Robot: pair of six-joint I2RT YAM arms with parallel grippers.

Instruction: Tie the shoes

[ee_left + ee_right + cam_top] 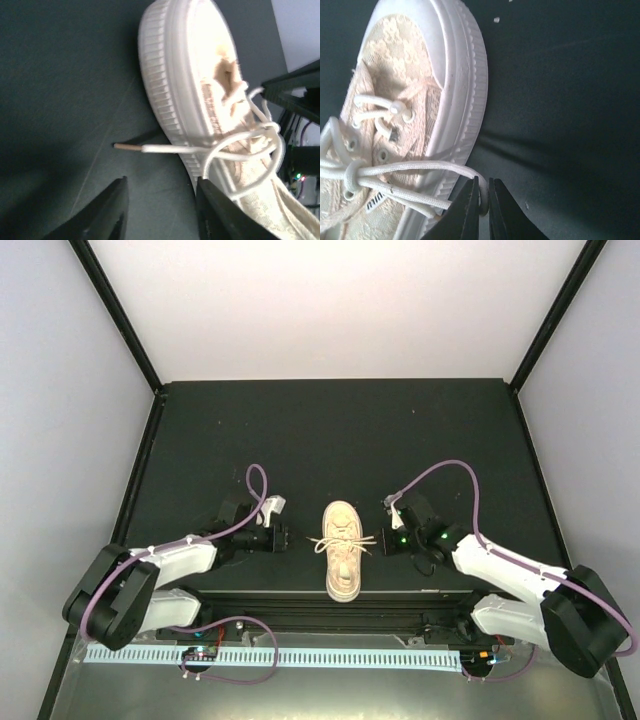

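Observation:
The shoes are one small beige-pink sneaker (342, 562) with a pale ribbed sole, toe pointing away from the arm bases, between both grippers. Its off-white laces (345, 543) are knotted over the tongue, with strands running out to each side. My left gripper (284, 538) (161, 200) is open beside the sneaker (190, 60). Nothing is between its fingers. A lace end with a tan tip (126, 146) lies loose just beyond them, and a lace loop (240, 165) lies by the right finger. My right gripper (386, 540) (483, 200) is shut on a lace loop (420, 167) beside the sole (465, 100).
The sneaker's heel lies at the near edge of the black table (330, 430), where a raised black rail (300, 605) runs across. A pale slotted cable duct (300, 655) lies in front of the arm bases. Black frame posts and pale walls enclose the table.

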